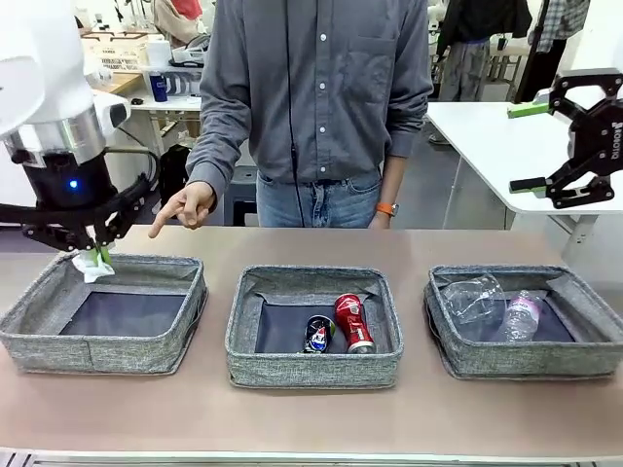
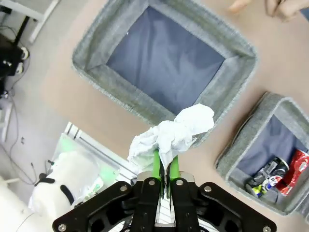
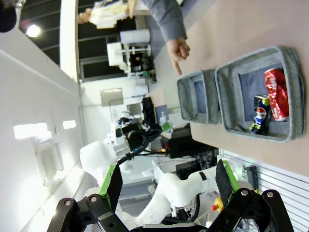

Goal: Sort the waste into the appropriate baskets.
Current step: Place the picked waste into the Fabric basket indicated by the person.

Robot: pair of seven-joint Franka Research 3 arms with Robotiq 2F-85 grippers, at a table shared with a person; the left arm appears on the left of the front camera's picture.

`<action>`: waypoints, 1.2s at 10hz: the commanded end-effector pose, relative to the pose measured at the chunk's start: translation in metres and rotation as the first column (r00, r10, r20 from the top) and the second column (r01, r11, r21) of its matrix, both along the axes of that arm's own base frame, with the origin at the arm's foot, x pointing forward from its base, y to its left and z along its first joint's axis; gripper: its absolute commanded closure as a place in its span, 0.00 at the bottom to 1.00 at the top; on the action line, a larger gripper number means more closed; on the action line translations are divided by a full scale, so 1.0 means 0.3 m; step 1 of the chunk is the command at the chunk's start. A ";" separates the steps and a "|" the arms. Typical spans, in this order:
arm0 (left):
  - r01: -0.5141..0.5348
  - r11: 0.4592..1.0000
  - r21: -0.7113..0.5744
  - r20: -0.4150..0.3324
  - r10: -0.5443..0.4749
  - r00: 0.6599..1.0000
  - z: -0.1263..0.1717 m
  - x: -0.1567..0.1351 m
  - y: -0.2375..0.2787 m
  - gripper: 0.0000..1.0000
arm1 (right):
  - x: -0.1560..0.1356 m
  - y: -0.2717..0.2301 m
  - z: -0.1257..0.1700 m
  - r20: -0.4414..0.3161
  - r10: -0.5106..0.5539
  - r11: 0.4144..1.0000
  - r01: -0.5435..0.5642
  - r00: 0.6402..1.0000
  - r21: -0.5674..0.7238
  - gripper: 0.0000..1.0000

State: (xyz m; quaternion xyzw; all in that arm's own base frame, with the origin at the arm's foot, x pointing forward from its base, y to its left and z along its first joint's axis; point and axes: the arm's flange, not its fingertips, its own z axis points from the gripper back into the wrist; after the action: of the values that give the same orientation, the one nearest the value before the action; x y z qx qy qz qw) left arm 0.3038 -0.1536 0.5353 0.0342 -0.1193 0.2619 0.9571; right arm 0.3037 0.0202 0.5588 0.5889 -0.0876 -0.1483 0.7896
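My left gripper (image 1: 97, 255) (image 2: 165, 164) is shut on a crumpled white paper wad (image 1: 94, 267) (image 2: 173, 133), which hangs over the far left corner of the left basket (image 1: 34, 321) (image 2: 111, 96). That basket's dark bottom is bare. In the middle basket (image 1: 311, 368) (image 3: 227, 92) lie a red can (image 1: 353, 322) (image 3: 276, 93) and a dark blue can (image 1: 318, 334) (image 3: 260, 114). A clear plastic cup (image 1: 472, 297) and a small clear bottle (image 1: 521, 315) lie in the right basket (image 1: 526, 360). High at the right, my right gripper (image 1: 531, 146) (image 3: 169, 181) stands open, holding nothing.
A person in a grey shirt stands at the far side, one hand (image 1: 185, 207) (image 3: 177, 50) pointing a finger down toward the left basket. A white table (image 1: 496, 136) stands behind at the right. Bare tabletop runs in front of the baskets.
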 end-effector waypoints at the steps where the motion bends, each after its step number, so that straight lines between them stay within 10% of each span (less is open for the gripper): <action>1: -0.044 0.999 0.004 0.025 0.044 0.999 -0.033 0.034 0.037 0.98 | 0.002 0.006 0.004 0.003 -0.002 1.000 0.002 1.000 0.027 0.00; 3: -0.161 0.987 -0.030 0.035 0.162 0.986 -0.016 0.068 0.036 0.98 | 0.002 0.006 0.004 0.003 -0.002 1.000 0.002 1.000 0.027 0.00; 4: -0.033 0.999 0.001 0.024 0.033 0.999 -0.002 0.027 0.033 0.98 | 0.002 0.006 0.004 0.003 -0.002 1.000 0.002 1.000 0.027 0.00; 6: -0.082 0.997 -0.007 0.024 0.082 0.996 -0.014 0.049 0.056 0.98 | 0.002 0.006 0.004 0.003 -0.002 1.000 0.002 1.000 0.027 0.00; 9: 0.279 0.958 -0.064 0.078 -0.274 0.958 -0.178 0.259 0.011 0.98 | 0.002 0.006 0.004 0.003 -0.002 1.000 0.002 1.000 0.027 0.00; 12: 0.244 0.969 -0.023 0.049 -0.243 0.969 -0.169 0.248 -0.004 0.98 | 0.002 0.006 0.004 0.003 -0.002 1.000 0.002 1.000 0.027 0.00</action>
State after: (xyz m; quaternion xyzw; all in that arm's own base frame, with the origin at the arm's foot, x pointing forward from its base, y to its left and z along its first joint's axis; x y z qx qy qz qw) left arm 0.3860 -0.1619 0.4731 -0.0087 -0.1452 0.1378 0.9797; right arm 0.3038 0.0205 0.5586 0.5886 -0.0874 -0.1483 0.7899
